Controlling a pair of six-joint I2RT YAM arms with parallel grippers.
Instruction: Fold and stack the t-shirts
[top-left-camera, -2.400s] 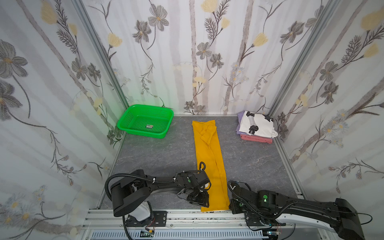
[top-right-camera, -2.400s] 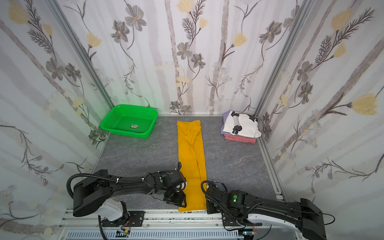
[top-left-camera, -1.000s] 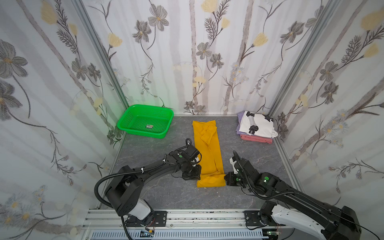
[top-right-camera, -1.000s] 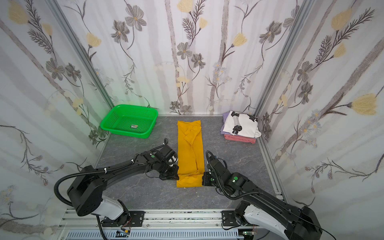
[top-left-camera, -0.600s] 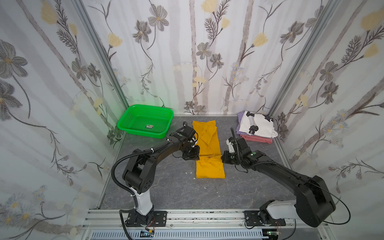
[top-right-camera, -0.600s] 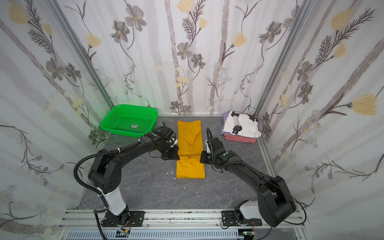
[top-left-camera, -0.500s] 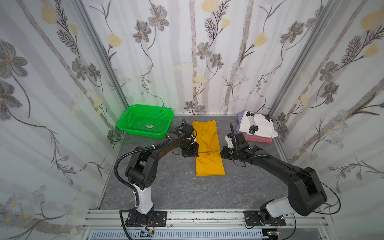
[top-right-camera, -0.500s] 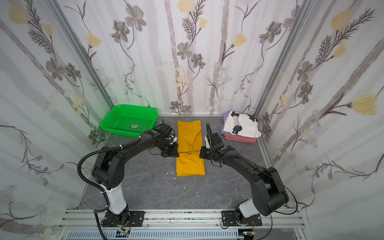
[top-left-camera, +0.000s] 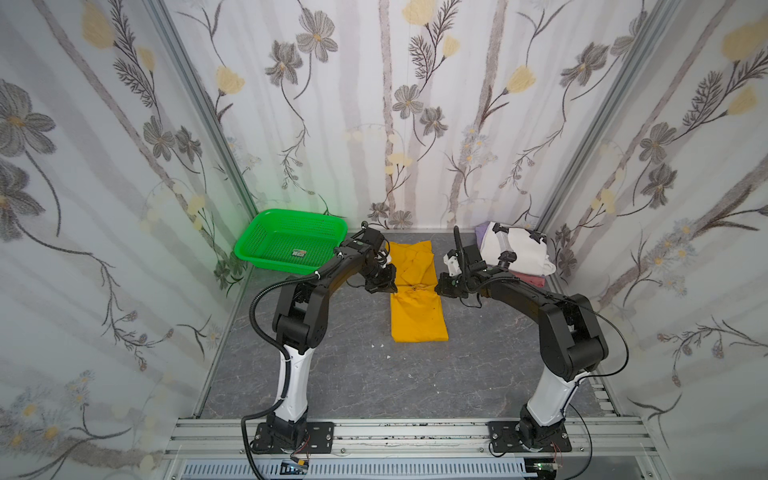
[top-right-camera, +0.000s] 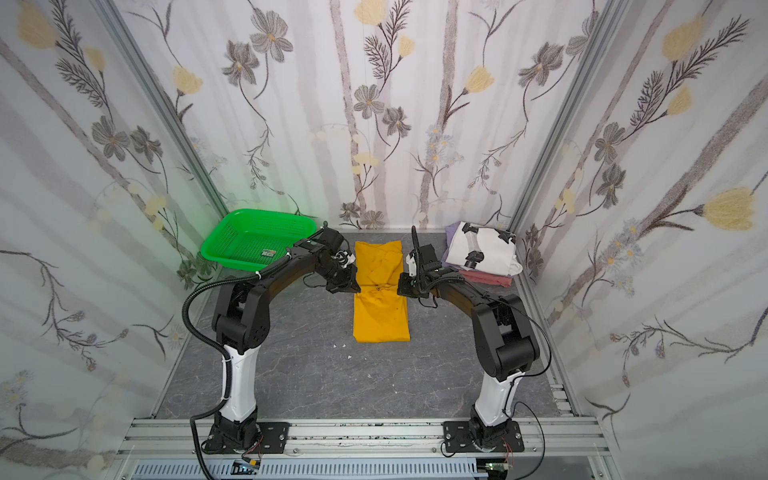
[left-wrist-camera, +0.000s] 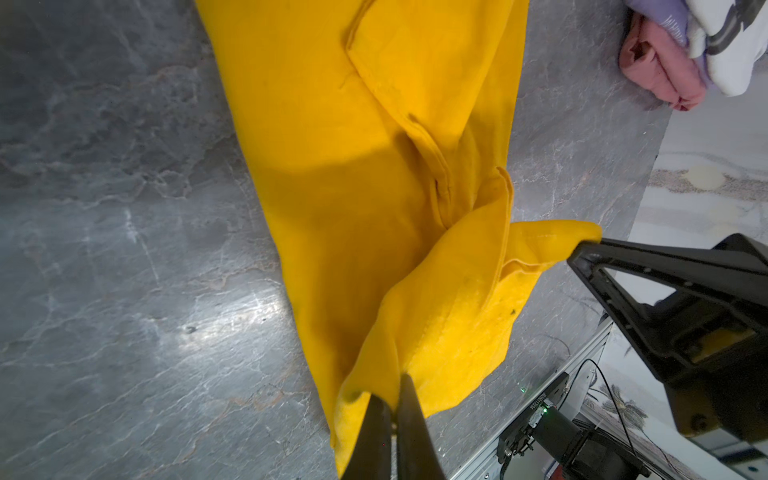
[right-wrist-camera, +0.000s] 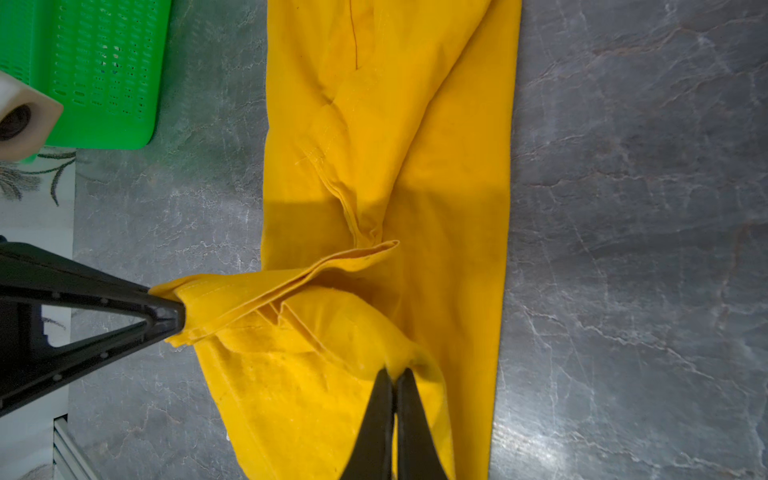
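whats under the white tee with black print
Beneath the white printed cloth tee, the edge of a pale lavender cloth tee peeks out, with a salmon-pink cloth tee lowest. Anything between them is covered.

No writing can be read for certain. A small printed label (top-left-camera: 298, 252) lies on the floor of the green basket (top-left-camera: 266, 232), its characters too small to make out. Well apart from the basket, a black module (left-wrist-camera: 536, 419) bears a white line of characters, too blurred to read.
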